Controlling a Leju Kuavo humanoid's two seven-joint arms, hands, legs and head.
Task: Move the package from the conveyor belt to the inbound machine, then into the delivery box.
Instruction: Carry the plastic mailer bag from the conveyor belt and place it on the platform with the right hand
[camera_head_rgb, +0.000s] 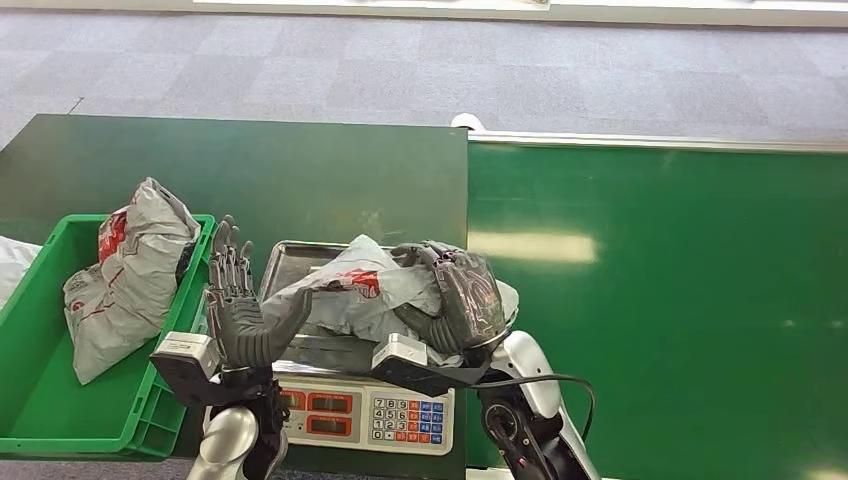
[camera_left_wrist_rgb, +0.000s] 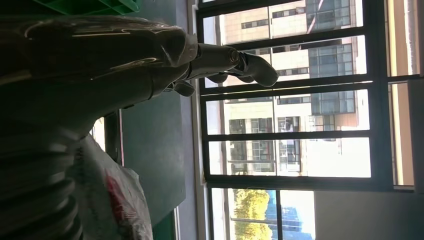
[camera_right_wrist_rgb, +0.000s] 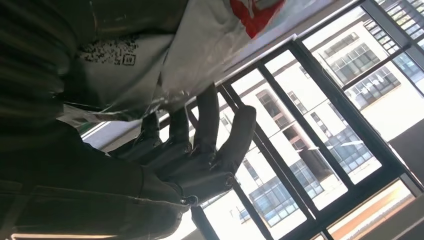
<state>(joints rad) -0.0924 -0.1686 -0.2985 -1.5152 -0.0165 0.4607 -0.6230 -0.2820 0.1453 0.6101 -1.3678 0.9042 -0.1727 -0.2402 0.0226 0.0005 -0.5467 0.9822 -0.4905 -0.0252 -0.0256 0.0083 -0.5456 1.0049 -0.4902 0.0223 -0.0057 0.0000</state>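
Grey and crinkled, the plastic package (camera_head_rgb: 375, 290) lies on the steel tray (camera_head_rgb: 290, 258) of the scale (camera_head_rgb: 365, 410), the inbound machine as I judge it, with the right hand (camera_head_rgb: 462, 290) curled over its right end, seemingly gripping it. The left hand (camera_head_rgb: 240, 310) stands upright just beside the package's left end, fingers apart and holding nothing. So the weighing step looks to be in hand; next the soft, slippery bag must be lifted leftward into the green crate (camera_head_rgb: 60, 420), where another grey bag (camera_head_rgb: 125, 275) already leans. Both stand on the dark green bench (camera_head_rgb: 300, 170), with the conveyor belt (camera_head_rgb: 680, 300) alongside.
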